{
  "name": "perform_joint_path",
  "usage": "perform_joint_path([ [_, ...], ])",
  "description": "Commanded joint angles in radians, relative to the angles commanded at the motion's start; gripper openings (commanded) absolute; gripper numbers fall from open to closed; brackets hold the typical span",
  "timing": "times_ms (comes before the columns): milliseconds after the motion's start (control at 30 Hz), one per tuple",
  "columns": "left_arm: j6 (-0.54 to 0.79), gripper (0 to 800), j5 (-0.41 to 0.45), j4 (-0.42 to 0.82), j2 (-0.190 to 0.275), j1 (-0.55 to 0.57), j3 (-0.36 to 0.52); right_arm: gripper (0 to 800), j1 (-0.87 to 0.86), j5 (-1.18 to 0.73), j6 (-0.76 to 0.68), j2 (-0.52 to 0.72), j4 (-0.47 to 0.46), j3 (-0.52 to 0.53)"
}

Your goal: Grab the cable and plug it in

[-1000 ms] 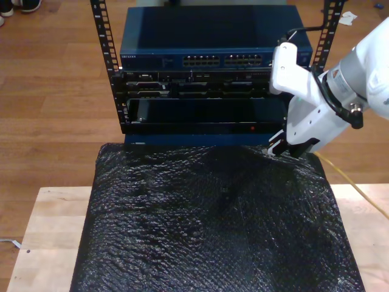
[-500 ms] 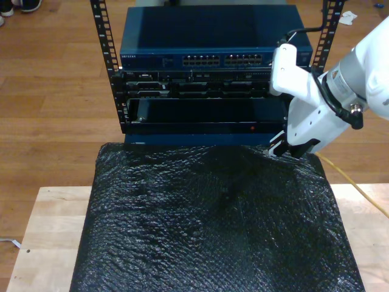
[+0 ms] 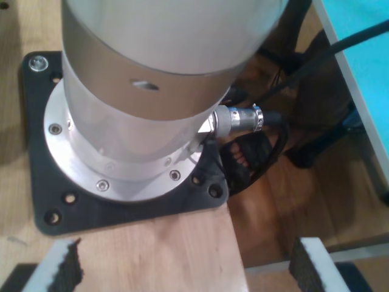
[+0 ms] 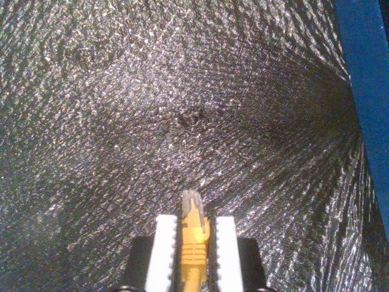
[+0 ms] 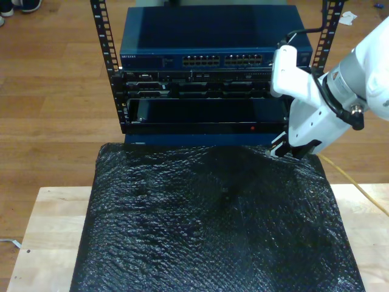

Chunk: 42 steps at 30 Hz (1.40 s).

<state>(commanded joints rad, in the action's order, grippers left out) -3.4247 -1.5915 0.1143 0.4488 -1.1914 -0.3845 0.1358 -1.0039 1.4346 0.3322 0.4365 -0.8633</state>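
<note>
Holding the cable [image 4: 193, 234] just behind its clear plug [image 4: 189, 202], my second end effector [image 4: 193, 243] was closed on the yellow-orange boot, the plug tip poking out past the white fingers [image 4: 161, 249] and pointing across the black bubble-wrap sheet [image 5: 213, 225]. In the exterior view that end effector [image 5: 281, 151] hung at the sheet's far edge, below and toward the exterior view's right of the network switch [image 5: 213, 52], with the rest of the cable trailing off over the wooden counter [image 5: 45, 231].

The main risk, as I judged it, was the plug twisting or sliding in so narrow a grip; a slightly tilted tip would catch on a port's rim in the switch's port row [image 5: 225, 60] rather than seat. The trailing cable could also tug the plug askew if it snagged on the sheet's edge. The rack upright [image 5: 331, 24] beside the switch stood close to the arm and left little room to swing.

My first end effector [image 3: 185, 267] was wide open, holding nothing, above the counter's corner beside an arm base [image 3: 134, 91].
</note>
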Motion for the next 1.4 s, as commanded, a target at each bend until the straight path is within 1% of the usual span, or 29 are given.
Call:
perform_joint_path([
  [33, 0.002, 799, 0.015, -0.002, 0.006, 0.0, 0.011, 0, 0.0, 0.0, 0.0, 0.0, 0.0, 0.0],
  [133, 0.015, 799, 0.048, 0.0, 0.044, -0.002, 0.029, 0, 0.0, 0.0, 0.0, 0.002, -0.002, 0.0],
  [233, 0.038, 799, 0.06, -0.002, 0.052, -0.002, 0.055, 0, 0.0, 0.0, 0.0, 0.002, -0.002, 0.0],
  [300, 0.044, 799, 0.083, -0.003, 0.054, -0.002, 0.075, 0, 0.0, 0.0, 0.0, 0.002, -0.002, 0.0],
  [367, 0.057, 800, 0.095, -0.003, 0.06, -0.012, 0.078, 0, 0.0, 0.0, 0.0, 0.002, -0.002, 0.0],
  [500, 0.086, 800, 0.118, -0.002, 0.06, -0.06, 0.081, 0, 0.0, 0.0, 0.0, 0.002, -0.002, 0.0],
  [600, 0.129, 800, 0.18, -0.003, 0.064, -0.084, 0.097, 0, 0.0, -0.003, 0.0, 0.002, -0.002, 0.0],
  [767, 0.198, 800, 0.269, -0.008, 0.069, -0.161, 0.144, 0, 0.0, -0.005, 0.0, 0.002, -0.002, -0.002],
  [867, 0.212, 800, 0.336, -0.008, 0.069, -0.169, 0.18, 0, 0.0, -0.003, 0.0, 0.002, -0.003, -0.002],
  [1000, 0.215, 800, 0.411, -0.009, 0.069, -0.172, 0.224, 0, 0.002, 0.0, 0.0, 0.002, -0.031, -0.005],
  [1233, 0.215, 800, 0.466, -0.009, 0.06, -0.173, 0.261, 0, 0.003, 0.005, 0.002, 0.0, -0.035, -0.005],
  [1400, 0.215, 800, 0.482, -0.009, 0.058, -0.175, 0.265, 0, 0.005, 0.089, 0.008, 0.0, -0.035, -0.006],
])
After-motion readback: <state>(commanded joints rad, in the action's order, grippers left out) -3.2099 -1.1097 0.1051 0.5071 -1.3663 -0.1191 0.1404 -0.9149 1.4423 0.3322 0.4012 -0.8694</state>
